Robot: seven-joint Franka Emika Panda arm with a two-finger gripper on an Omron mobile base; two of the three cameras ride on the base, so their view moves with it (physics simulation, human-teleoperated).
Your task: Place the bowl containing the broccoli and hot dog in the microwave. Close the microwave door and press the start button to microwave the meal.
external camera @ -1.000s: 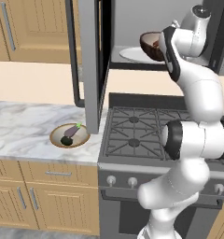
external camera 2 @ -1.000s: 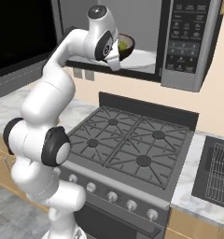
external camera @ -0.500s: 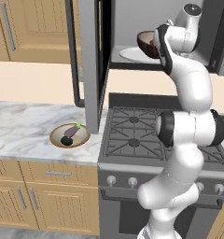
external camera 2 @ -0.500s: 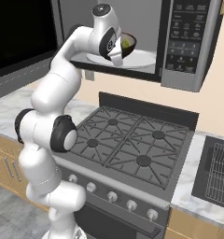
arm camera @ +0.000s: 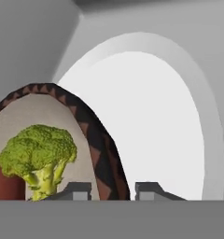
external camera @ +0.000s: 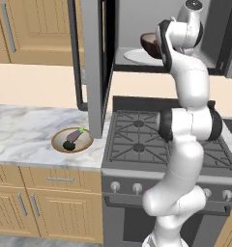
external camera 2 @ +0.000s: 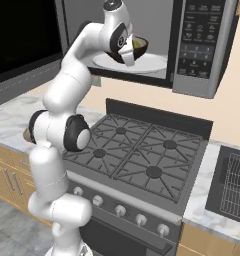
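The dark-brown bowl (arm camera: 102, 154) sits on the white turntable plate (arm camera: 146, 121) inside the microwave (external camera 2: 202, 45). In it I see the yellow-green broccoli (arm camera: 37, 151) and one end of the reddish hot dog (arm camera: 6, 186). My gripper (arm camera: 114, 190) straddles the bowl's near rim, one finger inside and one outside, with a sliver of space on each side, so it is open. From the sides, the bowl (external camera: 149, 44) (external camera 2: 138, 47) shows just beyond my hand in the cavity. The microwave door (external camera: 96, 62) stands swung wide open to the left.
A shallow tan bowl with an eggplant (external camera: 72, 140) lies on the marble counter (external camera: 21, 135) left of the stove (external camera 2: 137, 155). The open door's edge hangs over the counter just left of the stove. The microwave's control panel (external camera 2: 199, 40) is right of the cavity.
My hand has pushed a little deeper into the microwave with the bowl. The fingers have parted slightly from the bowl's rim.
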